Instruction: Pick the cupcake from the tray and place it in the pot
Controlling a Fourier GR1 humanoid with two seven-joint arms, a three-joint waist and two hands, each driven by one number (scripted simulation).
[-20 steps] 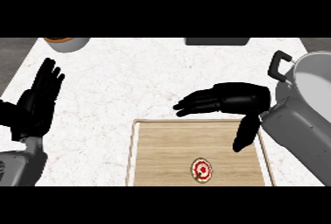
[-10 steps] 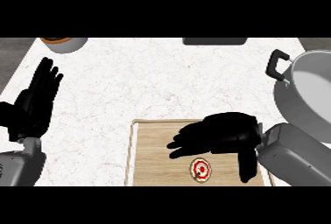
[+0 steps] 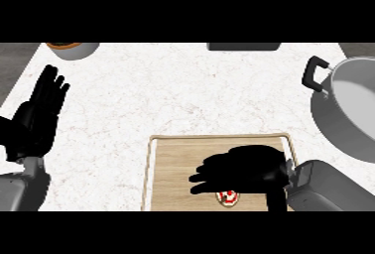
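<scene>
A small cupcake [image 3: 229, 198] with red and white topping sits near the front edge of the wooden tray [image 3: 176, 168]. My right hand [image 3: 245, 168] hovers directly over it, palm down, fingers extended to the left and slightly curved, covering the cupcake's upper part. I cannot see any finger closed round it. The grey pot [image 3: 351, 114] with a black handle [image 3: 315, 73] stands at the right edge of the counter. My left hand [image 3: 40, 114] rests open at the left, fingers pointing up.
A small grey bowl [image 3: 73, 48] with something brown in it stands at the back left. A dark flat object [image 3: 244, 46] lies at the back edge. White marble counter [image 3: 168, 94] stretches between tray and pot.
My right hand has moved back toward me and down over the tray, from beside the pot to right above the cupcake. The left hand has stayed put.
</scene>
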